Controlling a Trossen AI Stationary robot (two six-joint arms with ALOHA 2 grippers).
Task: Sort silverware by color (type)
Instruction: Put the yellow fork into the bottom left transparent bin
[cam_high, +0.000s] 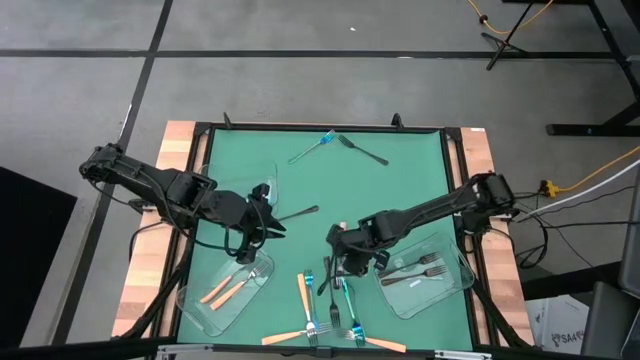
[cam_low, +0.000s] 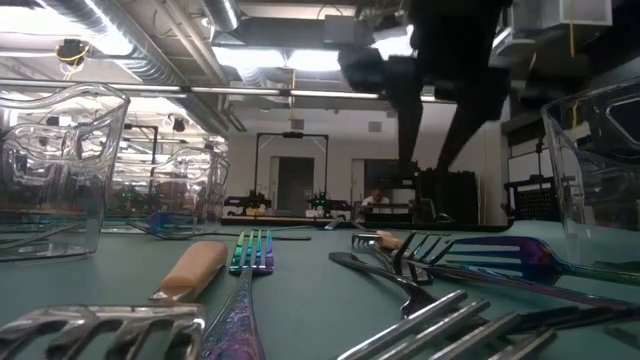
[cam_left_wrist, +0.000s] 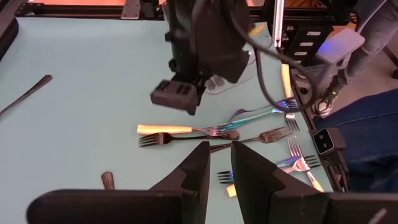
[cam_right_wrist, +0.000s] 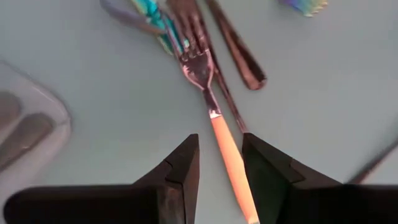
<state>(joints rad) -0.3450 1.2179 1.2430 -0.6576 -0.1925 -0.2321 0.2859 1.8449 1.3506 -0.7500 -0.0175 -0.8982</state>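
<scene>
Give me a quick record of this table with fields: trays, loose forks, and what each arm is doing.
left tray: two orange-handled forks
right tray: dark forks
loose forks: cluster at the near edge; two at the far edge
right gripper: fingers open, straddling an orange-handled fork
left gripper: over the mat, holding nothing

no legible text (on the table), no labels
</scene>
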